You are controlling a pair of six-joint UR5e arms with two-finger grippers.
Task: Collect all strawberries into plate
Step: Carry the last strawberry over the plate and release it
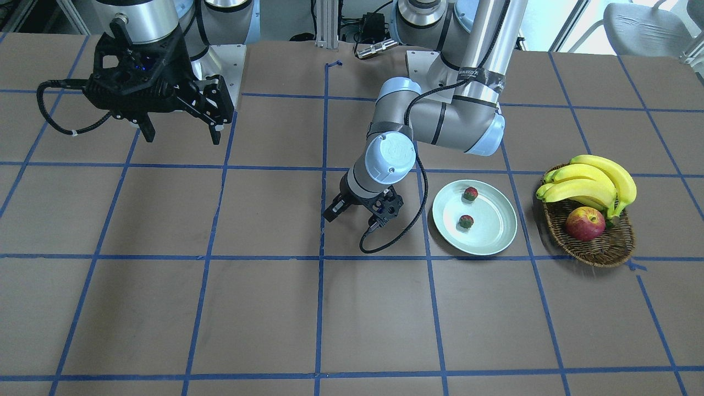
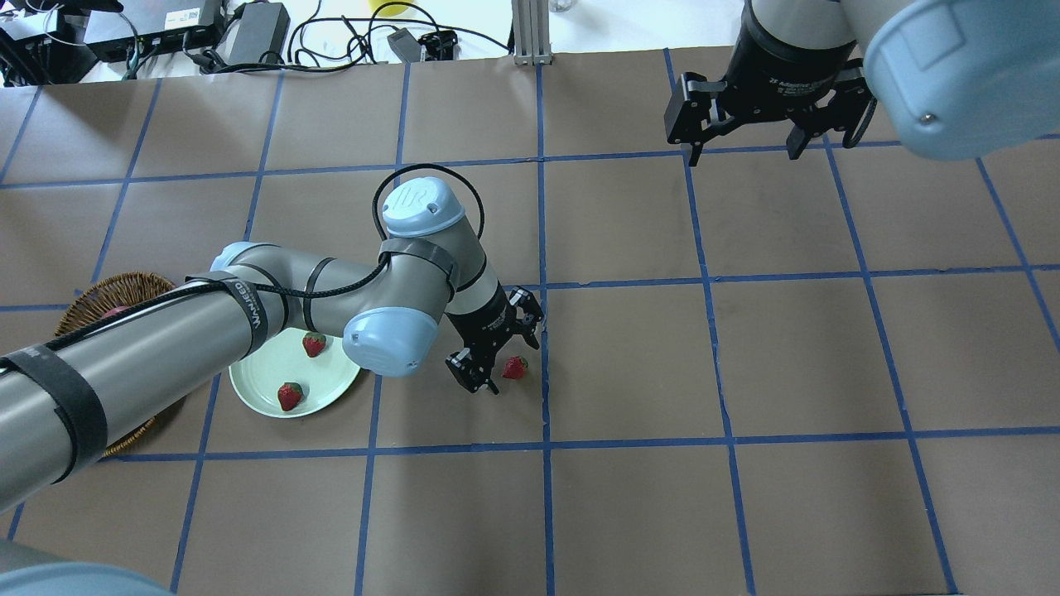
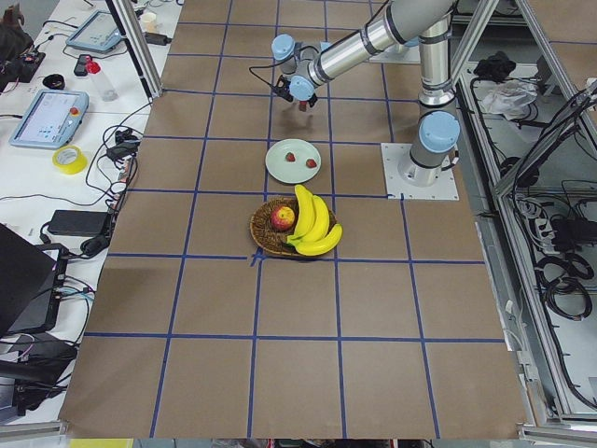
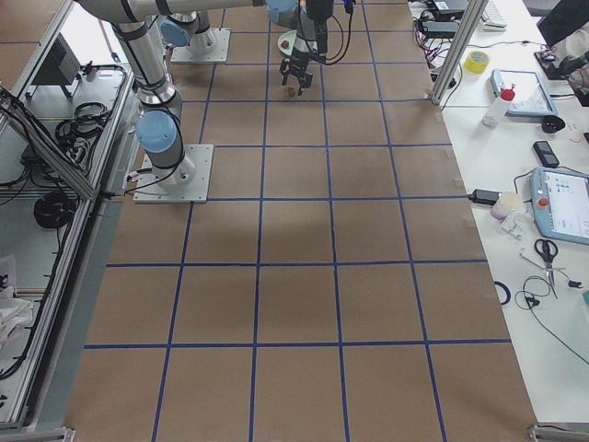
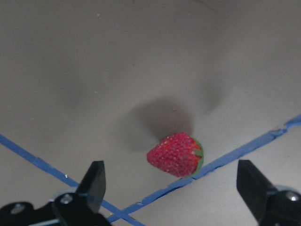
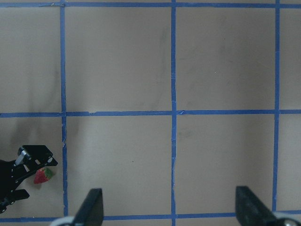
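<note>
Two strawberries (image 1: pixel 470 193) (image 1: pixel 466 221) lie in the pale mint-green plate (image 1: pixel 495 223). In the overhead view they (image 2: pixel 314 343) (image 2: pixel 290 396) sit in the plate (image 2: pixel 261 377). The third strawberry (image 2: pixel 515 367) lies on the table by a blue tape line, clear in the left wrist view (image 5: pixel 175 154). My left gripper (image 2: pixel 512 356) is open and low over it, one finger on each side, not touching. In the front view the left gripper (image 1: pixel 360 212) hides that strawberry. My right gripper (image 1: pixel 181 135) is open and empty, raised far from the fruit.
A brown wicker basket (image 1: pixel 605 247) with bananas (image 1: pixel 594 181) and a red-yellow apple (image 1: pixel 584 224) stands beside the plate, on the side away from my left gripper. Blue tape lines grid the brown table. Cables and devices lie beyond the table's far edge (image 2: pixel 248 33).
</note>
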